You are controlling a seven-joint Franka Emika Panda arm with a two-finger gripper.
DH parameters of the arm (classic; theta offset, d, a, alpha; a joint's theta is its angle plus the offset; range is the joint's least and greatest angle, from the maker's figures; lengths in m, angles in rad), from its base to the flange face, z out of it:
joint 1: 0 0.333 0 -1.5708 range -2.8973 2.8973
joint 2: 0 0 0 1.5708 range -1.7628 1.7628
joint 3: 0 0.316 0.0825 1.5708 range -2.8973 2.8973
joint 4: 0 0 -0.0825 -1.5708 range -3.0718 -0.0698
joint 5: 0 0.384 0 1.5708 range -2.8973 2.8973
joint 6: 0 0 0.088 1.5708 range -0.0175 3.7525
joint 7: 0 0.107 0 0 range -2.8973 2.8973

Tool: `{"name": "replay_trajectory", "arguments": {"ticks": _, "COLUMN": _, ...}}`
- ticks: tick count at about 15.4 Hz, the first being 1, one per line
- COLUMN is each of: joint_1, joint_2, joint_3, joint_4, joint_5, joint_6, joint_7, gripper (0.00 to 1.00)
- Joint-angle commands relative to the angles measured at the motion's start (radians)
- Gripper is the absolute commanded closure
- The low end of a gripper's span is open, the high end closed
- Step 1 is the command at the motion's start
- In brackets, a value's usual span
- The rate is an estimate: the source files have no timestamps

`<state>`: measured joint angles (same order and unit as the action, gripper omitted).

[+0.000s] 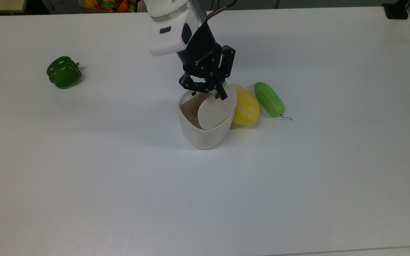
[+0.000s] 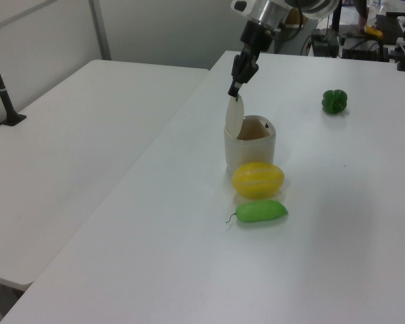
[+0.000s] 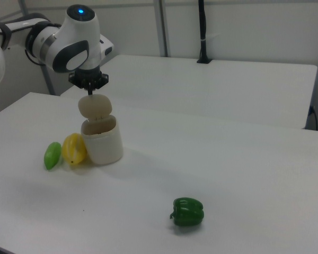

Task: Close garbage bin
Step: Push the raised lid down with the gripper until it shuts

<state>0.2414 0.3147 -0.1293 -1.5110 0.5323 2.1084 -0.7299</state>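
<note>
since the lid [image 1: 216,108] stands upright on its hinge, the garbage bin [image 1: 205,132] is not closed yet, and the gripper [image 1: 220,95] sits right at the lid's top edge, fingers pressed together into one narrow tip, holding nothing. the bin stands on the white table [image 1: 84,177] around mid-width, nearer the far edge in the top view, with the yellow melon [image 1: 246,106] touching or just beside its wall on the top view's right and the green cucumber [image 1: 269,99] just past that. the green pepper [image 1: 64,72] is well apart toward the top view's left edge, no factor here. risks as i judge them: contact is a thin tip on a thin rim, so a push slightly off-centre could slide off the lid and leave it standing. if the push goes sideways rather than along the hinge arc, the light bin may skid or tip instead of the lid swinging. a push toward the melon could shove bin and melon together and roll the melon into the cucumber. descending too far after the lid drops could jam the tip into the rim or the opening.
</note>
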Motion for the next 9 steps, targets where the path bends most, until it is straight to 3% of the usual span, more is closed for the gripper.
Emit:
{"name": "replay_trajectory", "arguments": {"ticks": 1, "joint_1": 0.004, "joint_2": -0.008, "joint_3": -0.015, "joint_4": -0.006, "joint_5": -0.017, "joint_6": -0.114, "joint_7": 0.003, "gripper": 1.0}}
{"name": "replay_trajectory", "arguments": {"ticks": 9, "joint_1": 0.001, "joint_2": -0.009, "joint_3": -0.062, "joint_4": -0.031, "joint_5": -0.047, "joint_6": -0.206, "joint_7": 0.012, "gripper": 1.0}}
